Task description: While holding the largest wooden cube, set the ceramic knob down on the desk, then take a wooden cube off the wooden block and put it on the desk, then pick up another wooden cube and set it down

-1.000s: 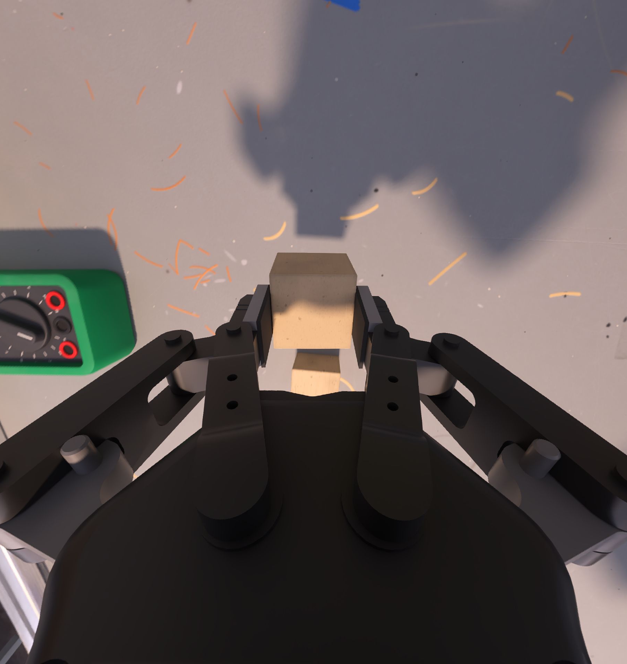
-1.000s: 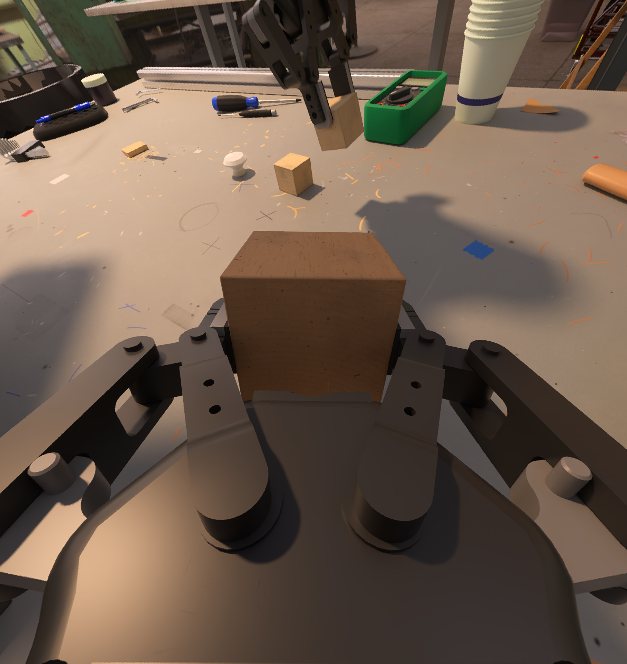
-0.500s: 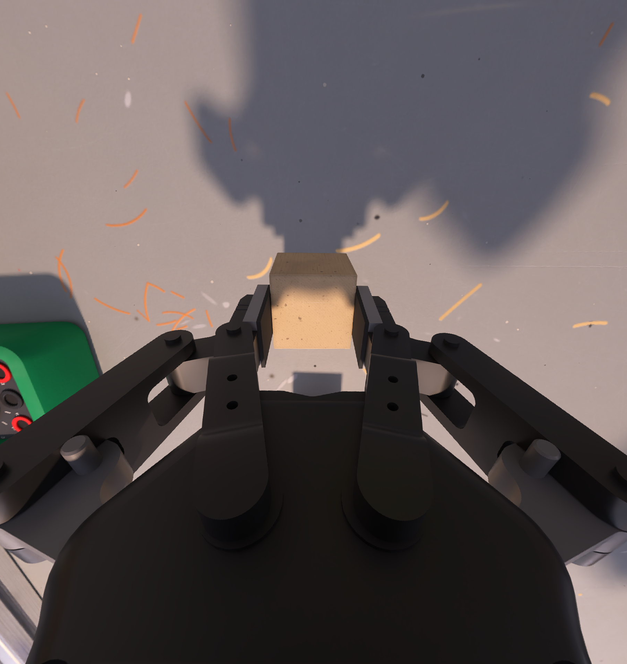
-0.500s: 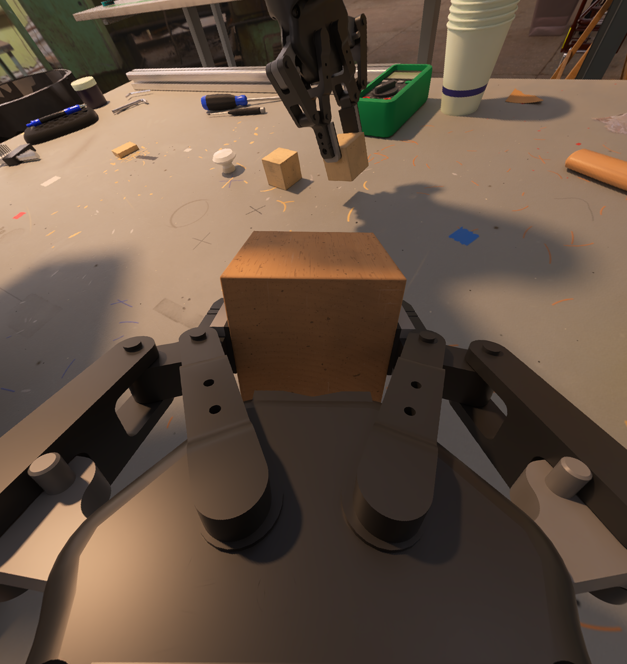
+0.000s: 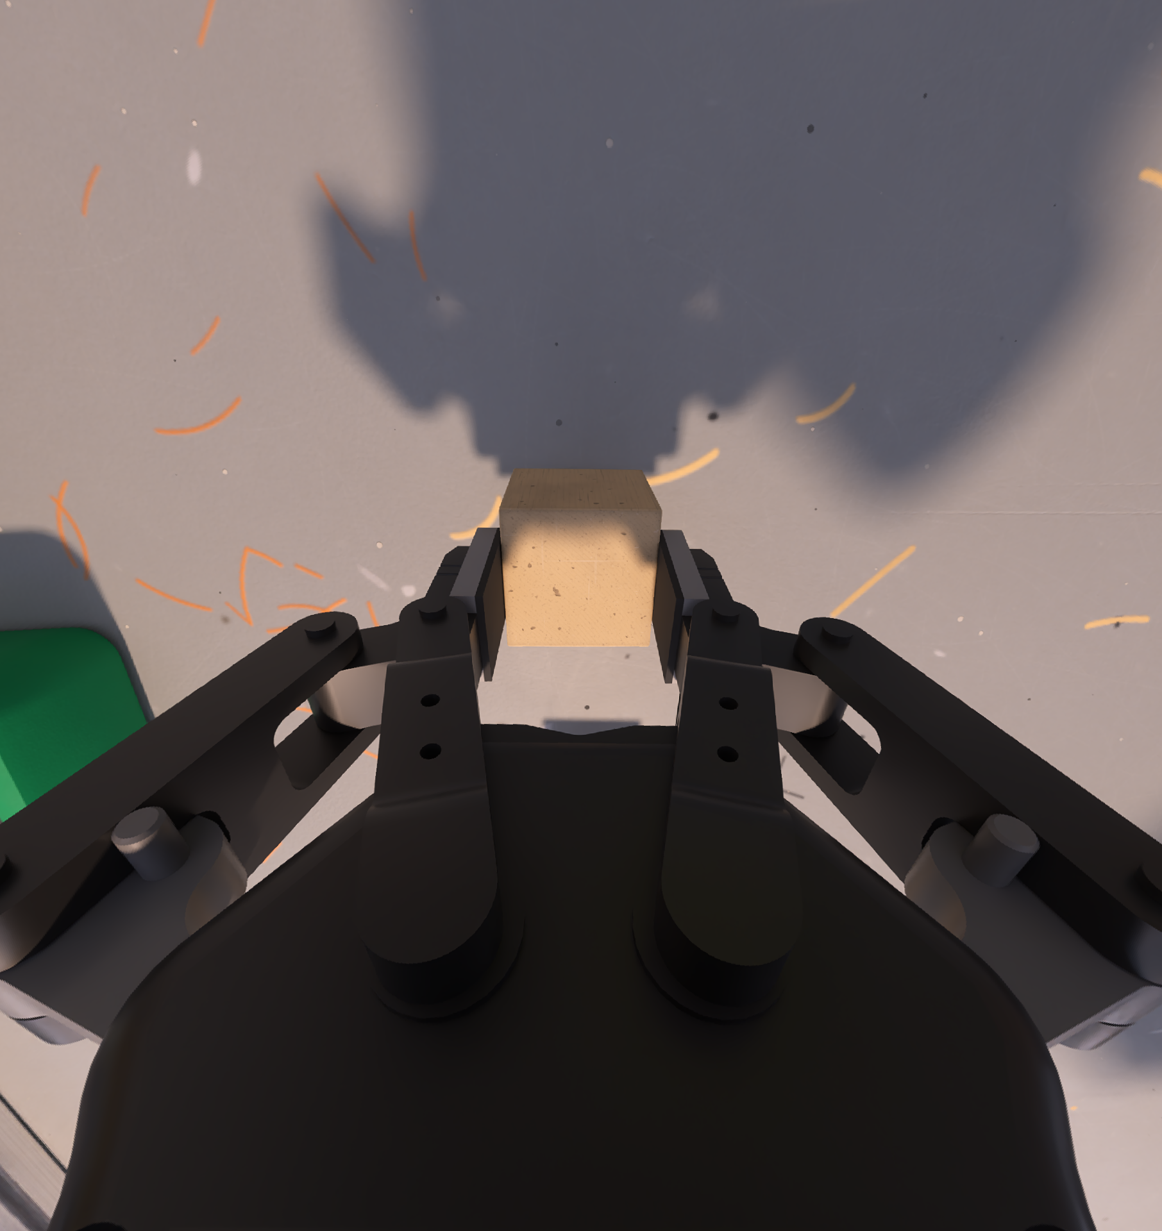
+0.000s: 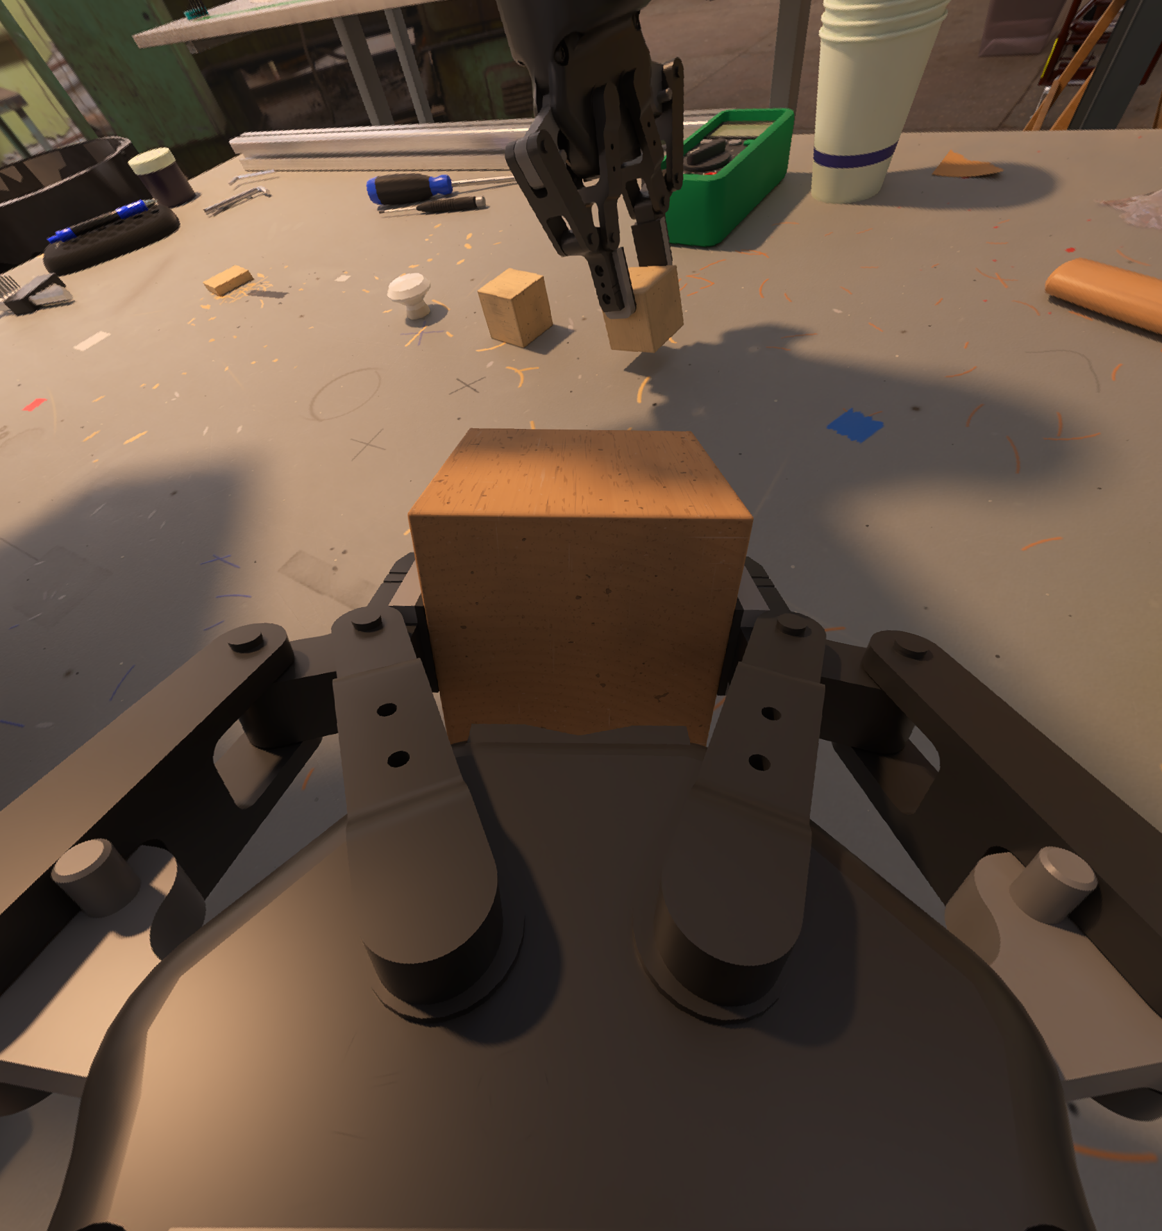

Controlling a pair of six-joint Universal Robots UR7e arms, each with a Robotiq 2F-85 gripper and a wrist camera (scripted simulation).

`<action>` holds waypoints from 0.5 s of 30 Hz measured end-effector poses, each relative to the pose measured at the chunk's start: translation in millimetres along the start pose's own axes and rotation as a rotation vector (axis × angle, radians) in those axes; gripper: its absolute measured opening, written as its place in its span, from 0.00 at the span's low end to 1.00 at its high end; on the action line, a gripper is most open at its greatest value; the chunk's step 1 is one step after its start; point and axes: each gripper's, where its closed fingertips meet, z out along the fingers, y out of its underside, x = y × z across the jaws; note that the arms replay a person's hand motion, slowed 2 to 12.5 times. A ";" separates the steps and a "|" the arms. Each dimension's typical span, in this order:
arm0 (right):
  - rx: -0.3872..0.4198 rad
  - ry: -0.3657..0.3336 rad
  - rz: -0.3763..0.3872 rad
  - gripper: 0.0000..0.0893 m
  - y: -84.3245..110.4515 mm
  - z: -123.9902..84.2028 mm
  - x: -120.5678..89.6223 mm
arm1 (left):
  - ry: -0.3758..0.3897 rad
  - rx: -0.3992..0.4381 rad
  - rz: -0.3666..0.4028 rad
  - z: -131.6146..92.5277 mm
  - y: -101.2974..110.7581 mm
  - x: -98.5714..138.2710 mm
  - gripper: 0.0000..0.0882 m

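Left gripper (image 5: 577, 586) fingers pinch a pale wooden cube (image 5: 578, 573) low over the tabletop (image 5: 165, 266); right gripper (image 6: 578, 599) fingers clamp the largest wooden cube (image 6: 578, 586).

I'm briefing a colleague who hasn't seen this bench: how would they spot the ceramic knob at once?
Start at the green meter on the far side of the desk, then look left past the pale cube in the left gripper and the free-standing wooden cube. Just left of that stands the ceramic knob, the only white, mushroom-shaped piece among square wooden ones.

Three wooden cubes (image 6: 578, 579) (image 6: 515, 306) (image 6: 645, 316), one ceramic knob (image 6: 410, 293), two screwdrivers (image 6: 408, 188) (image 6: 445, 204).
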 end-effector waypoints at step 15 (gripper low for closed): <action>-0.007 -0.002 0.002 0.67 1.0 2.1 0.3 | 0.023 0.006 0.012 8.6 -8.6 2.6 0.43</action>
